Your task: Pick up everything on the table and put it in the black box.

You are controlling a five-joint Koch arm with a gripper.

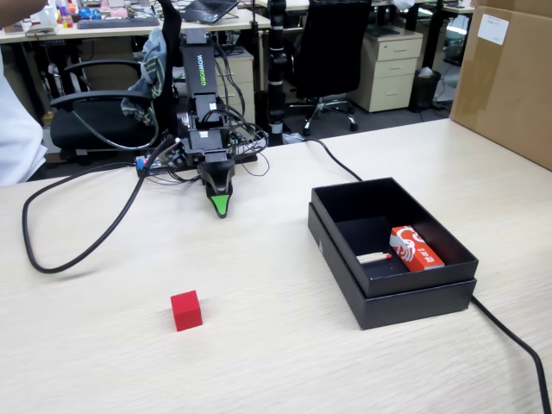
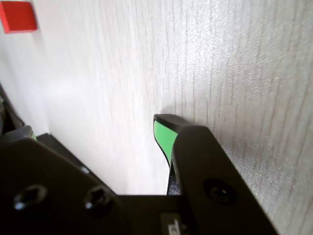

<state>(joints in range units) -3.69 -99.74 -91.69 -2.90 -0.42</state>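
- The red cube (image 1: 186, 310) sits on the table (image 1: 259, 345) at front left of the fixed view, with no long axis and one edge turned toward the camera.
- The gripper (image 1: 222, 207) points down near the table; I cannot tell whether its jaws are parted.
- The black box (image 1: 390, 251) lies at right, its long axis running diagonally, holding an orange-red packet (image 1: 416, 247).

black upper arm segment of the robot (image 1: 191, 67): we read green vertical lettering "WOWROBO" | flat orange-red packet (image 1: 416, 247) in the shallow matte black box (image 1: 362, 300): white markings, which we cannot read | white label (image 1: 492, 28) on the large brown cardboard carton (image 1: 509, 95): unreadable
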